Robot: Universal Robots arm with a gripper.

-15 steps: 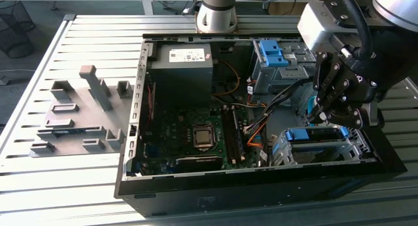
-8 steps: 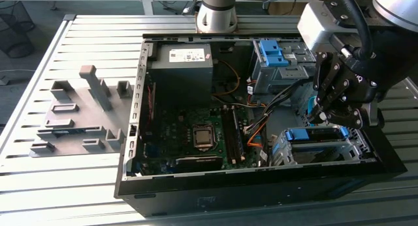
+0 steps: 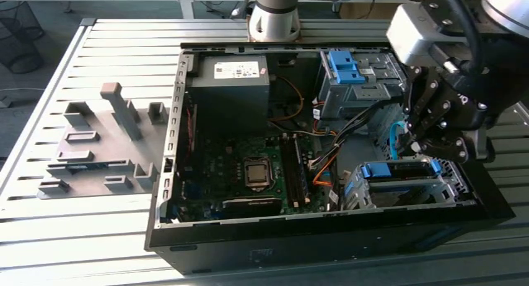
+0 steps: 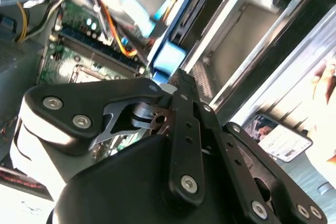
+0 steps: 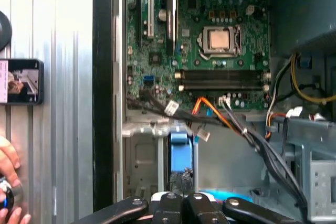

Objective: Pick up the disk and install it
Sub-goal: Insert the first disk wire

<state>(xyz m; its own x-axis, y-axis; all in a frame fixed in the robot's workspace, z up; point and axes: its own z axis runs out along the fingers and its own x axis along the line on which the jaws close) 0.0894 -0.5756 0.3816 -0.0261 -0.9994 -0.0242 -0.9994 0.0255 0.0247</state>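
Disk (image 3: 400, 169) seated in drive cage (image 3: 407, 190), blue carrier visible. Gripper (image 3: 430, 151) directly above cage; fingers closed.

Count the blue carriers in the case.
2. In the exterior view, the upper carrier sits in the case's far right corner; the lower carrier near right, under the tool. More may be hidden.

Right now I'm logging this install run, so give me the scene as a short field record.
setting: open computer case on a slatted metal table
end effector: over the drive cage at the exterior view's right
disk: blue-framed, sitting in that cage
motherboard: exposed, filled processor socket
power supply: dark box with a white sticker
beside case: grey fixture block at the exterior view's left
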